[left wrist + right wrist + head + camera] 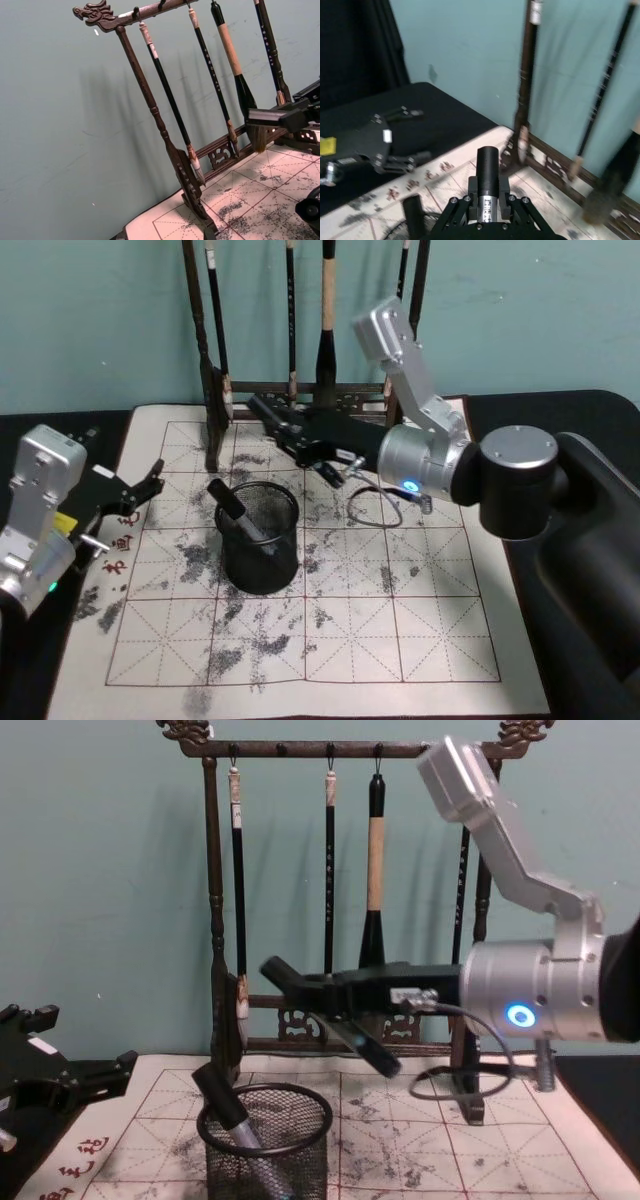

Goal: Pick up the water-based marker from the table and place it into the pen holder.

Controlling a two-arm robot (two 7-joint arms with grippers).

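Note:
My right gripper (pixel 300 440) is shut on a dark water-based marker (pixel 350 1030), which slants in the air above the mat, just behind and to the right of the pen holder. In the right wrist view the marker (pixel 487 175) stands between the fingers, black cap outward. The pen holder (pixel 258 540) is a black mesh cup on the white mat (pixel 420 640), and another dark marker (pixel 225 1105) leans inside the pen holder (pixel 300 1160). At the mat's left edge my left gripper (pixel 140 490) rests open and holds nothing.
A tall dark wooden brush rack (pixel 215 390) with several hanging brushes (pixel 375 850) stands along the mat's back edge, close behind the right gripper. A grey cable (pixel 375 505) loops under the right wrist. The teal wall is right behind the rack.

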